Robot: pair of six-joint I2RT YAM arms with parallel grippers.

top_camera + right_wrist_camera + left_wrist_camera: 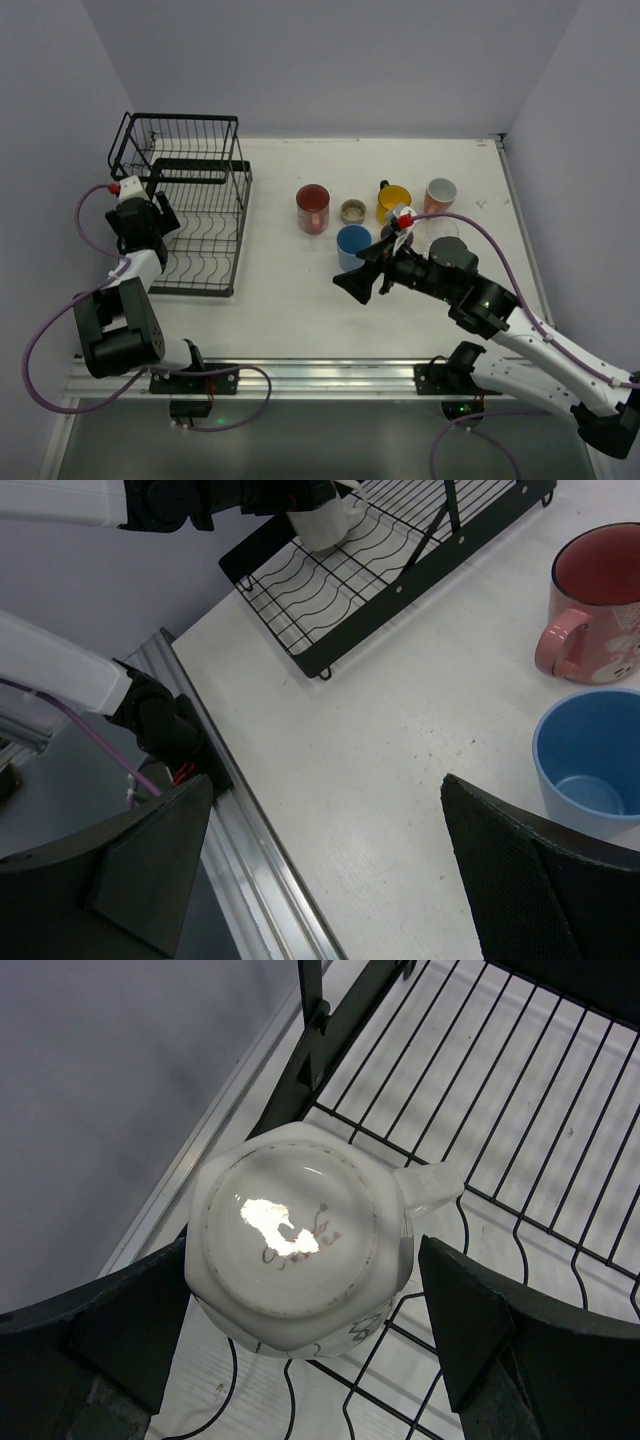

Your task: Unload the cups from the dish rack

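So the last mug (pixel 300 1250) in the dish rack (pixel 241 235) is a whitish-beige one. It's flipped upside down on the rack's lower tray, near the rack's left edge, base up with some shiny glare on it. Its handle sticks out toward the middle of the rack.

The left gripper (pixel 158 215) is right over it, with 1 finger (pixel 110 1330) on each side of the mug. The 1 on the outer side of the rack looks like it's pressed against the mug wall. The other sits just beside the body, under the handle. I honestly can't tell if it's actually squeezing the mug or just straddling it.

The rack's upper basket looks bare from the top view.

The other cups are all standing upright on the table (pixel 280 320), to the right of the rack. The pink mug (pixel 313 208) is closest to the rack. Next comes a little beige cup (pixel 352 211), with the blue cup (pixel 353 243) just nearer the arms. The yellow cup (pixel 393 200) is farther out, and the orange cup (pixel 440 192) is the farthest from the rack.

The right gripper (pixel 325 780) hangs over the table well right of the rack, beside the blue cup. Its jaws are spread wide with nothing in them.
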